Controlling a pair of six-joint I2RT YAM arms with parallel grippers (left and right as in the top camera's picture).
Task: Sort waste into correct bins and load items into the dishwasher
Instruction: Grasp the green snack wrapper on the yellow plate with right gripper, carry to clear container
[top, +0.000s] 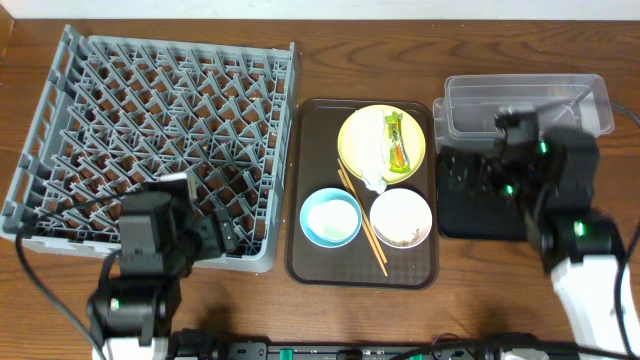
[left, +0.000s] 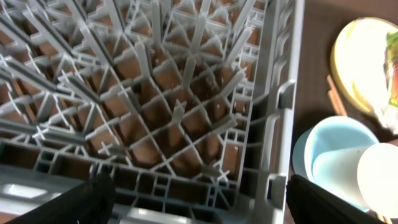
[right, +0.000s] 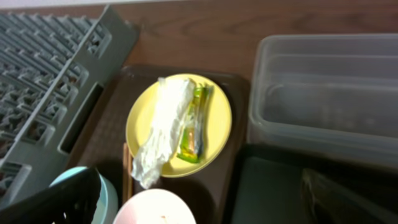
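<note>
A yellow plate (top: 352, 135) on the brown serving tray (top: 312, 262) holds a green-and-yellow wrapper (top: 398, 141) and a crumpled white napkin (top: 371, 160); all three show in the right wrist view: plate (right: 217, 124), wrapper (right: 194, 127), napkin (right: 163, 124). In front stand a light blue bowl (top: 331, 217) and a white bowl (top: 401, 217) with beige scraps (top: 408, 237), chopsticks (top: 362, 222) between them. I cannot pick out the cream cup. My left gripper (left: 199, 205) is open and empty over the grey rack's (top: 150, 110) front right corner. My right gripper (right: 199, 208) is open and empty above the black tray (top: 470, 215).
The clear tub (top: 530, 80) stands behind the black tray at the back right, also in the right wrist view (right: 323, 93). The rack fills the table's left half. The brown tray lies between the rack and the bins.
</note>
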